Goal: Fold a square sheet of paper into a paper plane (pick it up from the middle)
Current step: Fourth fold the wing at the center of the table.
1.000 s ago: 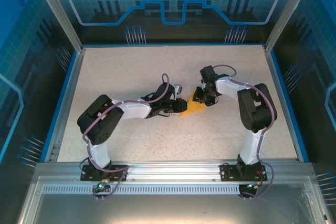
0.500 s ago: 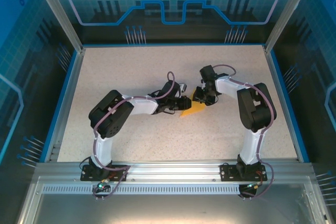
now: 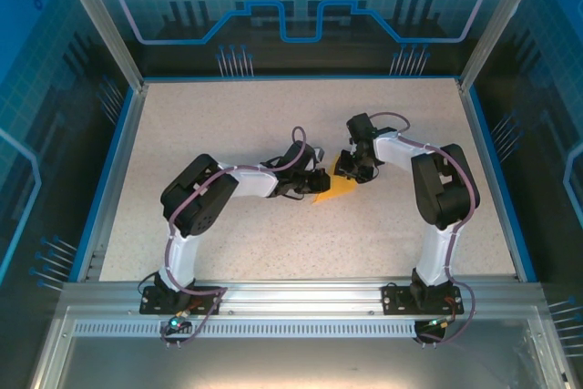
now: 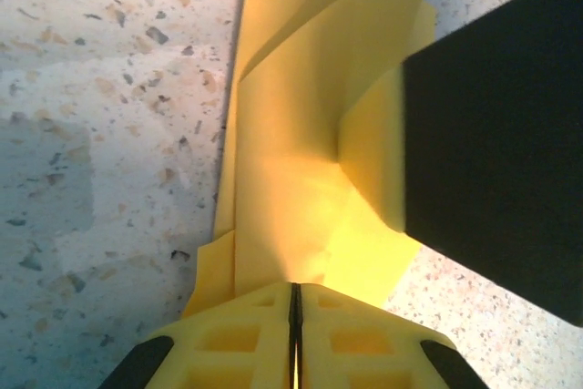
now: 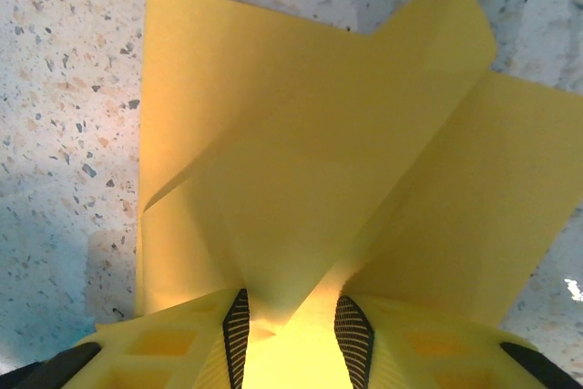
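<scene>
The square sheet of paper (image 3: 335, 188) is orange-yellow and partly folded into creased flaps, lying mid-table between both grippers. My left gripper (image 3: 316, 181) comes at it from the left. In the left wrist view the left gripper (image 4: 294, 291) is shut, its yellow fingers (image 4: 237, 334) pressed together on the near edge of the sheet (image 4: 291, 179). My right gripper (image 3: 352, 168) stands over the sheet's far right side. In the right wrist view the right gripper (image 5: 290, 316) is open, with a raised fold of the sheet (image 5: 301, 152) running between its ribbed pads (image 5: 236, 330).
The speckled table (image 3: 273, 234) is ringed by a blue rim (image 3: 109, 179) and glass walls. A black part of the right arm (image 4: 501, 134) looms close beside the sheet in the left wrist view. Free room lies to the front and back.
The left arm has reached further right, its elbow swinging in, and its gripper now covers more of the sheet. The right arm has stayed put.
</scene>
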You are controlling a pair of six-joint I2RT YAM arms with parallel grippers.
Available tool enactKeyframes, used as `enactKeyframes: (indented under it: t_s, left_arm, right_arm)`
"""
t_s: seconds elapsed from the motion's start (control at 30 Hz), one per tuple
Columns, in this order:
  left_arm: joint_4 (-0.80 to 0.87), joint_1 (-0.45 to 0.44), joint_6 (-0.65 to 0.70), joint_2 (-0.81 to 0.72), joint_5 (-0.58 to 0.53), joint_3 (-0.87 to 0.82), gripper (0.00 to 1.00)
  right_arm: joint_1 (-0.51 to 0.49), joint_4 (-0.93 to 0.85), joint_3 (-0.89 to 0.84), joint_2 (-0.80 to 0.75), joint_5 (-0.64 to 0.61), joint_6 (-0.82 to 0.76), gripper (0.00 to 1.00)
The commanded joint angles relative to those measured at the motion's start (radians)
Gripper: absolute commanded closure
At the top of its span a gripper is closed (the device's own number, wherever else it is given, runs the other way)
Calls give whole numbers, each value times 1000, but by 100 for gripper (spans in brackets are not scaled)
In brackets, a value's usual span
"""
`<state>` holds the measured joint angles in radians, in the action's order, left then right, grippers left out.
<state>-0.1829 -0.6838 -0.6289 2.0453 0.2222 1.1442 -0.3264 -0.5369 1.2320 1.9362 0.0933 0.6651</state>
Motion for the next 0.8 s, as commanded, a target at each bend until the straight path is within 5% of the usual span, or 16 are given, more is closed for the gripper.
enactKeyframes:
  t_s: [0.0, 0.47, 0.77]
  left_arm:
    - [61, -4, 14, 18, -40, 27, 89]
    - [32, -4, 3, -74, -31, -2, 83]
    - [-90, -4, -73, -79, 85, -43, 81]
  right_arm:
    - [16, -37, -38, 70, -50, 14, 62]
    - [13, -94, -8, 111, -82, 57, 64]
    - [10, -118, 5, 132, -83, 77, 65]
